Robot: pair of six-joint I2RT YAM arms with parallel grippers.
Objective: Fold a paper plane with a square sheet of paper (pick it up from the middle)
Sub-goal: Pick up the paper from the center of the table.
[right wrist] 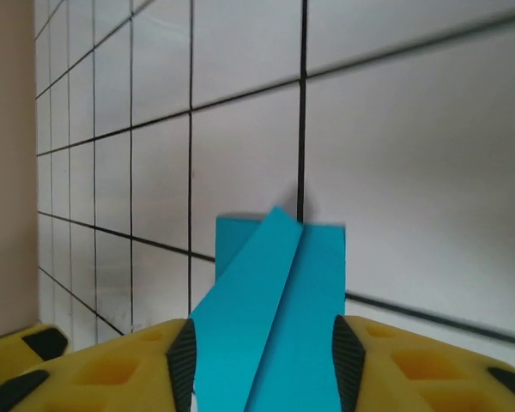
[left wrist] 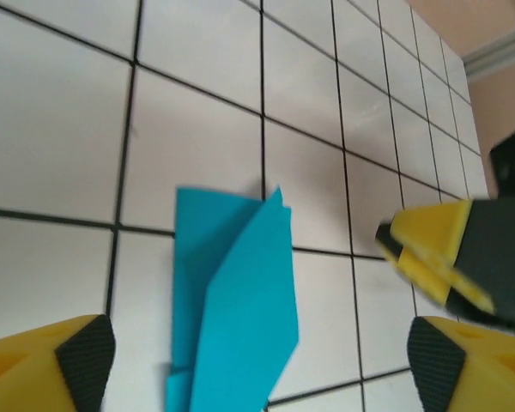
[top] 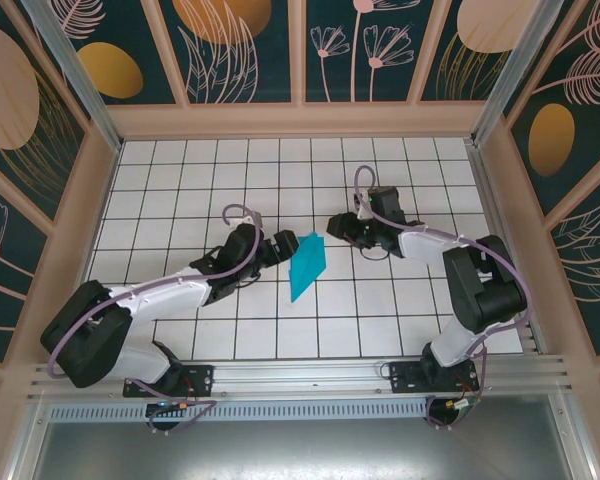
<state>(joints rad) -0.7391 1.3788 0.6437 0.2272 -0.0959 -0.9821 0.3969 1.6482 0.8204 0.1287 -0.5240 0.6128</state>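
White tiles ruled with a black grid cover the tabletop (top: 180,170), walled by floral panels (top: 240,50). The left arm (top: 170,300) and right arm (top: 470,280) reach from the near edge toward the middle. There the paper plane (top: 307,265), teal and creased lengthwise, lies on the tabletop between them, held by neither. The left tool (top: 283,247) is spread wide just beside it. The right tool (top: 332,226), near its far tip, stands partly spread, gripping nothing.
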